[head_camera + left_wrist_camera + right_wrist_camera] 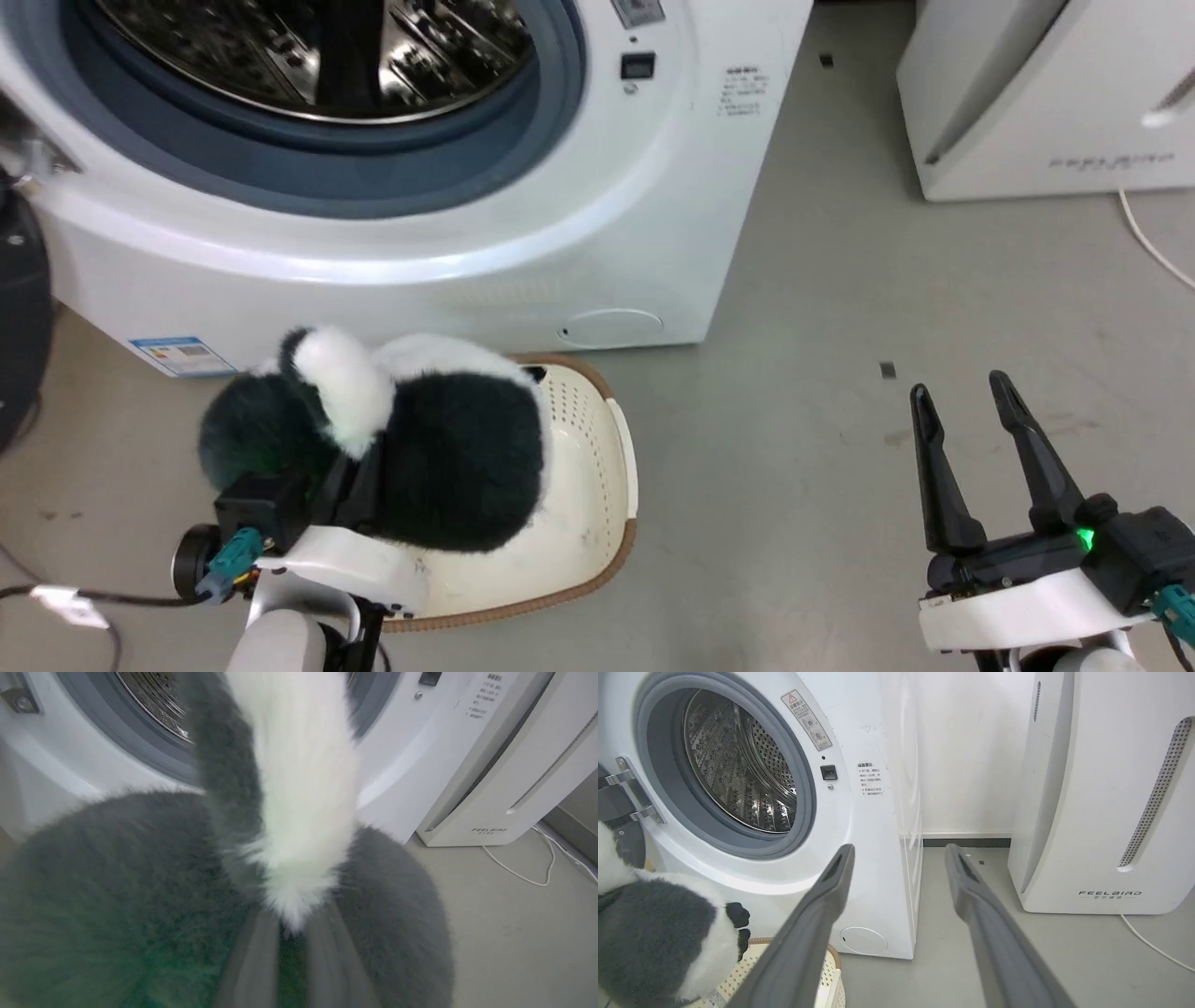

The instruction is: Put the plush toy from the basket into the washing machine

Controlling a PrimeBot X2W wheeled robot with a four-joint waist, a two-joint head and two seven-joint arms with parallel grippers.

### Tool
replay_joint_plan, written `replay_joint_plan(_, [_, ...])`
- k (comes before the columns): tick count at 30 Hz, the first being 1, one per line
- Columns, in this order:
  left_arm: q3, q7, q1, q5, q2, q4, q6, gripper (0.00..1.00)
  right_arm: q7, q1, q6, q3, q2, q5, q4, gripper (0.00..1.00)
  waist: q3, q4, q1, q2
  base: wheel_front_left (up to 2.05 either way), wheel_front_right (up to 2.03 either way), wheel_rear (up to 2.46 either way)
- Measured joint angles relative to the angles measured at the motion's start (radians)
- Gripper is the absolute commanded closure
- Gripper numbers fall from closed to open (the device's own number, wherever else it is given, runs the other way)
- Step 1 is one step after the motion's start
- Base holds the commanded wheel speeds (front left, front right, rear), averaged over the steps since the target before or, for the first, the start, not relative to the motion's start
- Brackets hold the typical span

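The black and white plush toy (420,439) is held up above the cream basket (588,485), which stands on the floor before the washing machine (523,224). My left gripper (350,471) is shut on the plush toy, its fingers buried in the fur. In the left wrist view the two fingers (252,961) pinch the fur below a white tuft of the plush toy (299,788), with the steel drum (154,700) behind. The machine's door is open, showing the drum (327,47) and grey-blue gasket. My right gripper (966,401) is open over bare floor at the lower right, its fingers (817,924) spread.
A white appliance marked FEELBIRD (1101,788) stands right of the washer, with a white cable (1153,243) on the floor beside it. The black door frame (19,308) hangs at the far left. A blue sticker (182,355) sits near the washer's base.
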Motion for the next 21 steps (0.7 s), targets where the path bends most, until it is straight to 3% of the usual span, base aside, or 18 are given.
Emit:
replay_joint_plan(11, [0.073,0.0,0.015,0.011,-0.022,-0.293,-0.008,1.0,0.0,0.01,0.0,0.02,0.0,0.004,-0.016,0.0,-0.006,-0.017,0.0,0.0,0.0,0.0,0.0])
replay_joint_plan(21, [0.121,0.0,-0.202,0.017,0.089,-0.364,-0.008,1.0,0.0,-0.037,0.0,0.025,0.0,0.03,-0.066,0.0,0.124,-0.073,0.0001,0.0,0.0,0.0,0.0])
